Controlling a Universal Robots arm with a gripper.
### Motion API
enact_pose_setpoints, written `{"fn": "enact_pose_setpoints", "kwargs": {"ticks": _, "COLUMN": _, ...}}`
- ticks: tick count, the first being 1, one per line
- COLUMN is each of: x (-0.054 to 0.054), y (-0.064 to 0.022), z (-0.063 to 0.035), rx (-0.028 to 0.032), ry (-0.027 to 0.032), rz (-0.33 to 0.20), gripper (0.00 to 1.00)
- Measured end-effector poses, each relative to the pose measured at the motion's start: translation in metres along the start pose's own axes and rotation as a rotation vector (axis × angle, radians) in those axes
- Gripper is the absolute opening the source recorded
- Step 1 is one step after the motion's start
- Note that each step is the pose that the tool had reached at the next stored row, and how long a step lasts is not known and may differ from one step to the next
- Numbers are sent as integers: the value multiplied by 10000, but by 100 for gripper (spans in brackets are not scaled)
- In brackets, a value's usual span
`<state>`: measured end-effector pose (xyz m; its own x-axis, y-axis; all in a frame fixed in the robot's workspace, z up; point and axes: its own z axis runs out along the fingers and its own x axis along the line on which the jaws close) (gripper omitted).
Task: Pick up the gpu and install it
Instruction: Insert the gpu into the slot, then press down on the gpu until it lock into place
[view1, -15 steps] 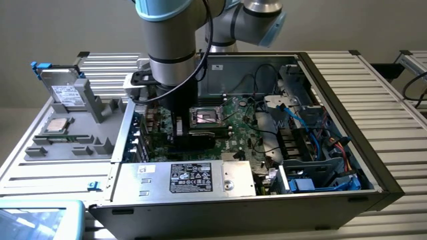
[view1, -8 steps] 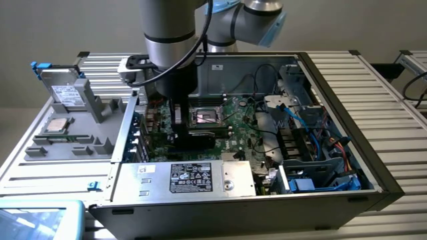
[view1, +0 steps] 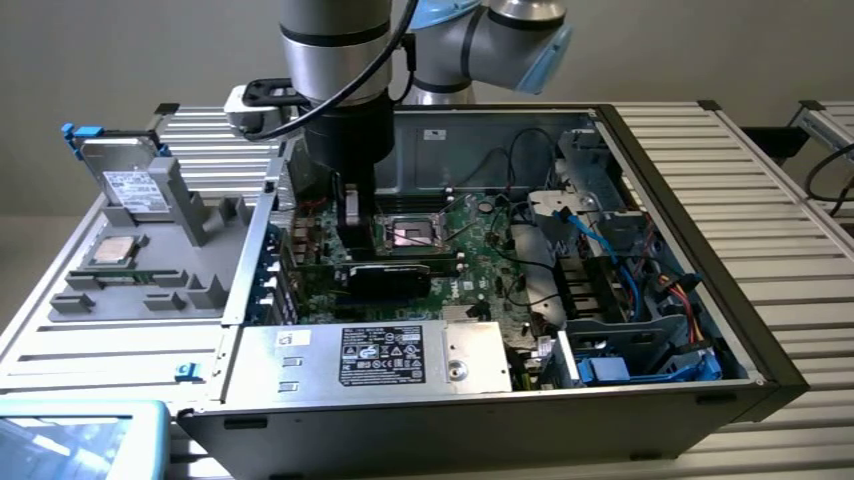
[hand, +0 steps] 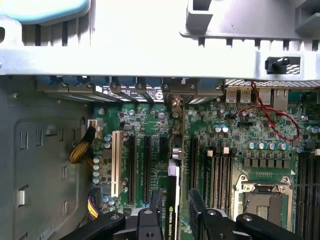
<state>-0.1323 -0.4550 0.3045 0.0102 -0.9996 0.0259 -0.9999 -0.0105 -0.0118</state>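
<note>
We're at the install step now: the arm is down inside the open computer case (view1: 747, 330), and the tool (hand: 176, 220) is over the motherboard (view1: 467, 240) with the gpu (view1: 387, 275) between its part-open fingers. In the wrist view the card (hand: 173, 200) runs edge-on between the two black fingers (hand: 200, 212), which stand apart with a gap beside it, not pinching it. It stands upright, with its bracket end toward the rear wall of the case (hand: 150, 62).

In the exterior view the card's black body sits low over the board, just in front of the CPU socket (view1: 411, 235) and toward the view's left side of the case. It lies in line with the long expansion slots (hand: 147, 167); I can't tell whether its edge is already in a slot or just resting on one.

My read: what's called for is a straight downward press, keeping the card square to the slot and the bracket lined up with the rear opening. A tilt could jam it.

On the surface at the view's left, the grey parts tray (view1: 134, 290) stands well apart.
</note>
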Motion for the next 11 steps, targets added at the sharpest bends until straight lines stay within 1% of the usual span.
{"fn": "enact_pose_setpoints", "kwargs": {"ticks": 1, "x": 0, "y": 0, "z": -1, "rx": -18, "ry": -3, "rz": 0, "gripper": 36}}
{"fn": "enact_pose_setpoints", "kwargs": {"ticks": 11, "x": 0, "y": 0, "z": -2, "rx": -19, "ry": -2, "rz": 1, "gripper": 36}}
